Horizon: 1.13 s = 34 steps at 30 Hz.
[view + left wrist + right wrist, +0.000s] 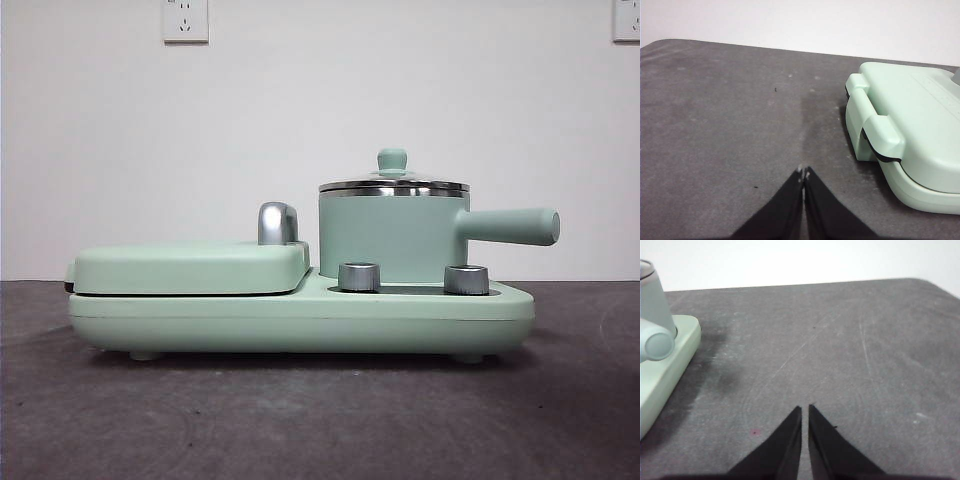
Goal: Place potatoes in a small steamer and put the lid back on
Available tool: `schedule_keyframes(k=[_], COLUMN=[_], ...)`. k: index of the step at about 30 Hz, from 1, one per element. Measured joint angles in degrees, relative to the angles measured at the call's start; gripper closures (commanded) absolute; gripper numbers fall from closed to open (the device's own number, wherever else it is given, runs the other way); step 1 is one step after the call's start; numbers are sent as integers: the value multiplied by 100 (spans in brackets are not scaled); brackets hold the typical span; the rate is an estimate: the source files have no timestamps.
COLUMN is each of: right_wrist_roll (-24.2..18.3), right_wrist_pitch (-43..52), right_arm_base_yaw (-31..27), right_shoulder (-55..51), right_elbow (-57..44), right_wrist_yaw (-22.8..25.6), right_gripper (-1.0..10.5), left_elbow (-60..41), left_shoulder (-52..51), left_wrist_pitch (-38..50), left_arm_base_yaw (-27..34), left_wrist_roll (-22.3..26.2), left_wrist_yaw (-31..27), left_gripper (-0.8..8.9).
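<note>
The small steamer (392, 238), a mint-green pot with a straight side handle (510, 226), stands on the right half of a mint-green appliance base. Its glass lid (394, 184) with a green knob sits on the pot's steel rim. The potatoes are out of view. My left gripper (803, 172) hovers shut over bare table beside the appliance's griddle end. My right gripper (805, 408) is shut too, above the table off the pot-handle side, where part of the steamer (652, 300) shows at the picture's edge. Neither gripper appears in the front view.
A flat mint-green griddle cover (190, 268) with a chrome handle (277, 223) lies shut on the base's left half (910, 125). Two steel knobs (360, 276) sit on the base (300, 320) in front of the pot. Dark grey table (300, 420) stretches around the appliance.
</note>
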Motion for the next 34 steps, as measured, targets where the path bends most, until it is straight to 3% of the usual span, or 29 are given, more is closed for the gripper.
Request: schedule_keyframes(k=[8,34], right_wrist_roll=[-400,-439], right_wrist_pitch=[22,79], right_arm_base_yaw=[0,2], right_shoulder=[0,0], right_elbow=[-9,-26], right_wrist_yaw=[-17,-20], right_gripper=[928,927], left_elbow=[2,2], left_shoulder=[0,0], left_wrist_pitch=[-2,-2], left_arm_base_yaw=[0,0], left_wrist_roll=[0,0], left_wrist_yaw=[0,0], left_gripper=[808,808])
